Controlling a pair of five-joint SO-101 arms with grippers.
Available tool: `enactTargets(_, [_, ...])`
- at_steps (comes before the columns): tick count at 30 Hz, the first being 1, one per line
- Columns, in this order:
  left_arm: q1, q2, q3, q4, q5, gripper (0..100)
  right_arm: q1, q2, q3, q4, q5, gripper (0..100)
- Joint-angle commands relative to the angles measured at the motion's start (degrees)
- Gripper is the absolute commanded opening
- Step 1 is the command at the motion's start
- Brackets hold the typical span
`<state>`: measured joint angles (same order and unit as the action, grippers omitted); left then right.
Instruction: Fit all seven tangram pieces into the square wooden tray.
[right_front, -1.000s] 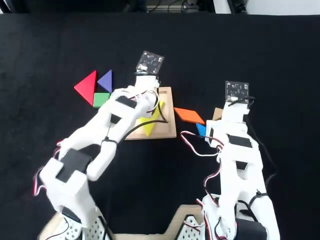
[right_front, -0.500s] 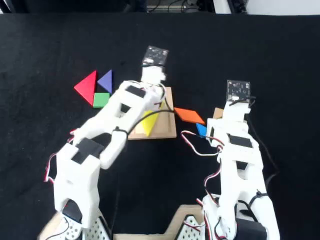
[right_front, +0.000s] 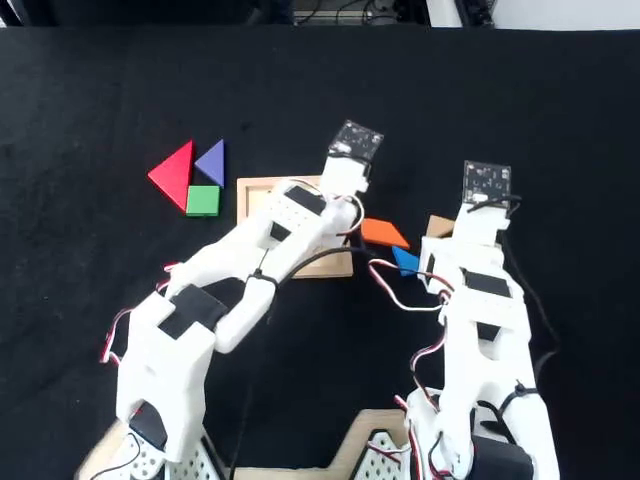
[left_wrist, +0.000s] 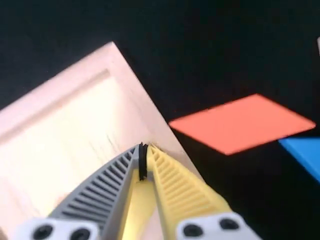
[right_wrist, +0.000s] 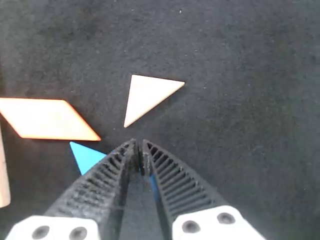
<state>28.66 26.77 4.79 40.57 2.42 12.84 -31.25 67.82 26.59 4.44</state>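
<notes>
While the left gripper (left_wrist: 143, 151) hangs over the rim of the tray (left_wrist: 75, 115), fingers pressed together and holding nothing, the orange piece (left_wrist: 242, 122) lies just outside that rim. Likely next pick: open wide first, then grip it across its long edges. Right gripper (right_wrist: 136, 147) is closed too, above the blue triangle (right_wrist: 86, 155).

Overhead, close wrist views, sharing orange piece (right_front: 385, 232)
</notes>
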Motion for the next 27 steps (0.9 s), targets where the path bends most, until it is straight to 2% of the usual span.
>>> enactTargets(1, [2.77,-1.32,-2.51,5.19,-0.79,4,0.79,-1.54,-1.71,-0.97,-0.53,1.1])
enactTargets(12, [3.65,-2.20,-3.30,17.58,-0.88,3,0.88,-1.54,-1.71,-0.97,-0.53,1.1])
enactTargets(17, [-1.45,-9.32,-6.90,22.33,-0.88,3,0.88,-1.54,-1.71,-0.97,-0.53,1.1])
enactTargets(22, [-9.54,-14.86,-4.26,21.54,-0.88,4,1.49,-1.54,-1.80,-0.97,-0.53,1.1])
enactTargets(27, [-13.67,-13.10,0.57,15.03,-3.78,4,1.23,-1.54,-1.80,-0.97,-0.53,1.1])
